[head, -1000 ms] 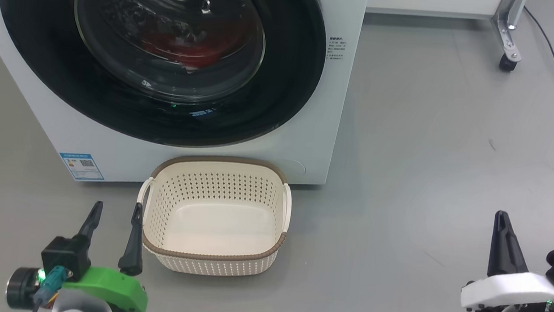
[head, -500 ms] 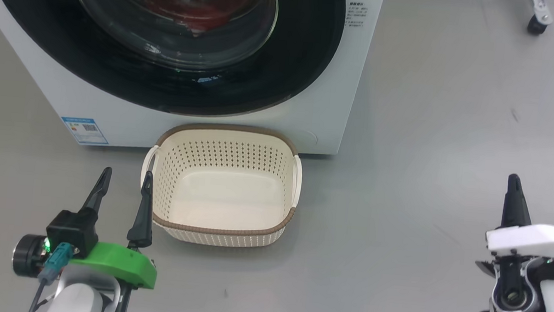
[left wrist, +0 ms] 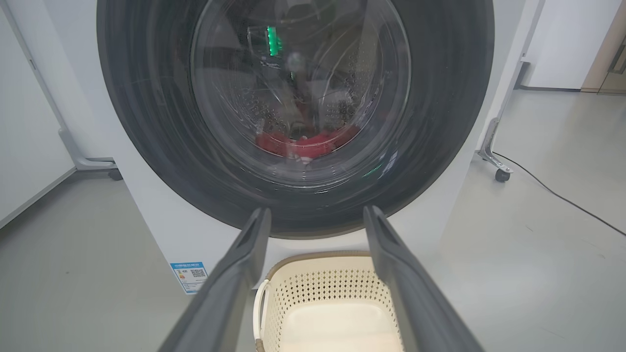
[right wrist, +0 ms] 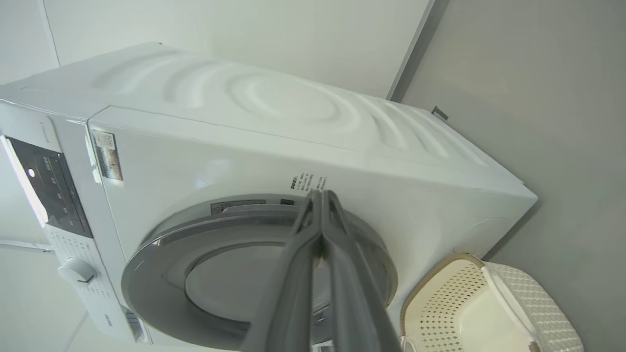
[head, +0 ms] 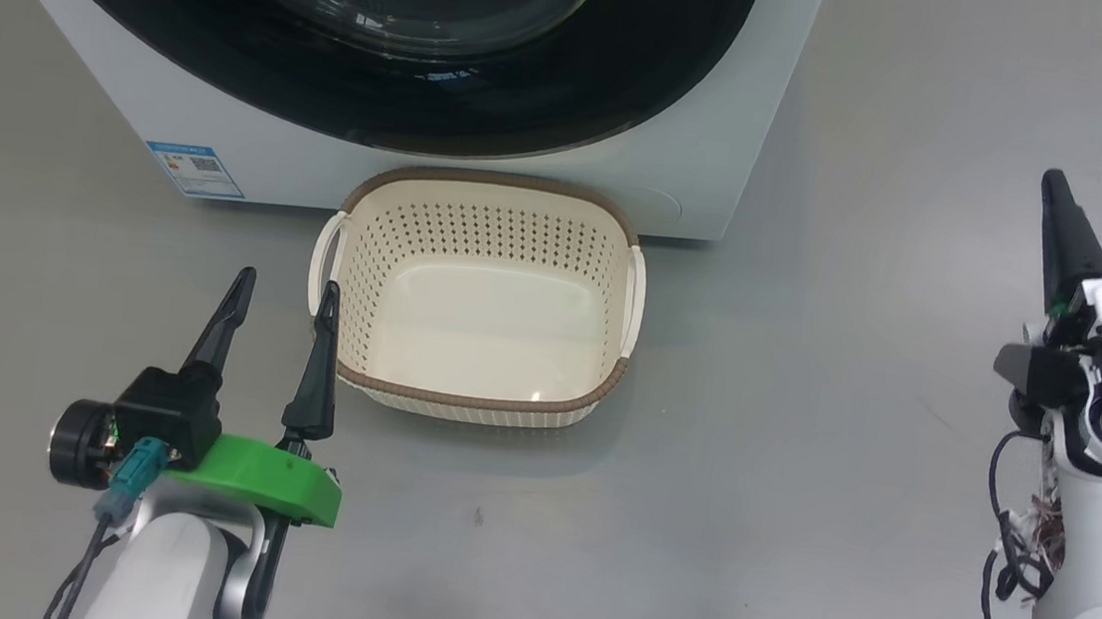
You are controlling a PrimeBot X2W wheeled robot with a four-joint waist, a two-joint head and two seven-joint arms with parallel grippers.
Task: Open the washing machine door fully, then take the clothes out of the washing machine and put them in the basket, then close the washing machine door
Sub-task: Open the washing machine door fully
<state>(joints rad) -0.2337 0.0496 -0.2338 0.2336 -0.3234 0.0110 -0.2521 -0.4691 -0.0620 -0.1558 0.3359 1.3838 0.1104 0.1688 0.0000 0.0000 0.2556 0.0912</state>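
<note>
The washing machine (head: pixel 703 163) stands at the top of the head view, its round black washing machine door (head: pixel 529 108) slightly ajar. Through the door's glass (left wrist: pixel 293 98) the red clothes (left wrist: pixel 305 144) lie low in the drum. The cream basket (head: pixel 609 384) sits empty on the floor against the machine's front. My left gripper (head: pixel 286 280) is open just left of the basket, holding nothing, its fingers (left wrist: pixel 244 264) pointing at the door. My right gripper (head: pixel 1055 189) is shut and empty, out to the right of the machine; its tips (right wrist: pixel 320 193) point at the door's right rim.
Grey floor spreads to the right of the machine. A blue sticker (head: pixel 194 169) marks the machine's lower left corner. A wheeled white frame leg (left wrist: pixel 501 173) and a black cable (left wrist: pixel 562 198) lie to the right behind the machine.
The head camera has tilted down, so machine and basket sit higher in the picture. My right gripper has moved forward towards the machine. The left gripper keeps its place by the basket.
</note>
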